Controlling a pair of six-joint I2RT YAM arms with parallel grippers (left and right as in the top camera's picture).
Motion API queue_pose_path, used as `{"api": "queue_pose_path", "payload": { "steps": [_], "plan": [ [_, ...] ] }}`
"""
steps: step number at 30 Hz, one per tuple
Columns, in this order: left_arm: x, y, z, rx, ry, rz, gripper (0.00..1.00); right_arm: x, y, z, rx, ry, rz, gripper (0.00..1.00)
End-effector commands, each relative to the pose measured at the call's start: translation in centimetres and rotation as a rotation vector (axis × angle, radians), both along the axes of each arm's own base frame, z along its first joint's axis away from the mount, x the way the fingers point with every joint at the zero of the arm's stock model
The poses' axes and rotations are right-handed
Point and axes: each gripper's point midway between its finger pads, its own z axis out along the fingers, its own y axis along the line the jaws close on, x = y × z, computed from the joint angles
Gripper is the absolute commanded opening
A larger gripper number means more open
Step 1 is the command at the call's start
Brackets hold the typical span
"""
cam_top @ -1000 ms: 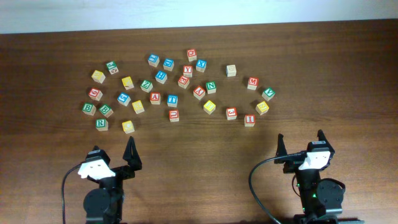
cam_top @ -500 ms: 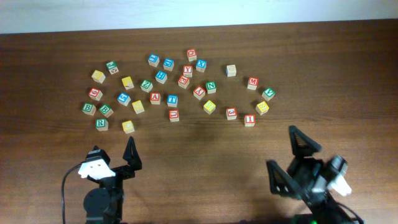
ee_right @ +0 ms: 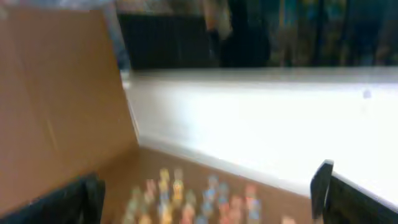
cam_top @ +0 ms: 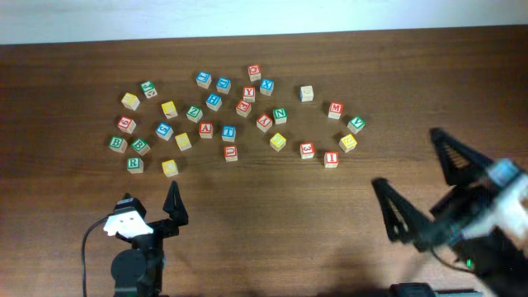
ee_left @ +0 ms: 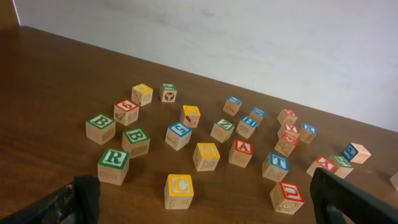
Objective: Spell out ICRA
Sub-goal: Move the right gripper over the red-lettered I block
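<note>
The left tool [cam_top: 148, 195] rests at the near edge of the table [cam_top: 272, 223], jaws spread and empty, unchanged. The right tool [cam_top: 406, 161] has lifted off its rest and swung out to the right. It now looms large and blurred, jaws wide, holding nothing. No cubes have moved. Nearest the left tool sit the green R [cam_top: 134, 163] and yellow C [cam_top: 169, 167], close but apart. The red I [cam_top: 331, 158] lies right of centre, the closest task cube to the right tool. The red A [cam_top: 205, 129] sits farther back, mid-left. Spelling looks not yet begun, and the right arm seems to be starting a first reach.
</note>
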Motion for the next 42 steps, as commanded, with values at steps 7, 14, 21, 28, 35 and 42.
{"api": "queue_pose_path", "payload": {
  "steps": [7,14,21,28,35,42],
  "plan": [
    [0.0,0.2,-0.2,0.016,0.001,0.011,0.99,11.1,3.1,-11.1,-0.354,0.698,0.092,0.98],
    [0.0,0.2,-0.2,0.016,0.001,0.011,0.99,13.4,9.0,-17.9,-0.469,0.901,0.235,0.98],
    [0.0,0.2,-0.2,0.016,0.001,0.011,0.99,14.4,6.2,-22.7,-0.551,1.099,0.045,0.98],
    [0.0,0.2,-0.2,0.016,0.001,0.011,0.99,14.0,1.6,-30.1,-0.661,1.383,-0.283,0.98],
    [0.0,0.2,-0.2,0.016,0.001,0.011,0.99,13.2,1.0,-36.3,-0.759,1.531,-0.290,0.98],
    [0.0,0.2,-0.2,0.016,0.001,0.011,0.99,13.7,2.1,-36.7,-0.708,1.526,-0.249,0.98]
  ]
}}
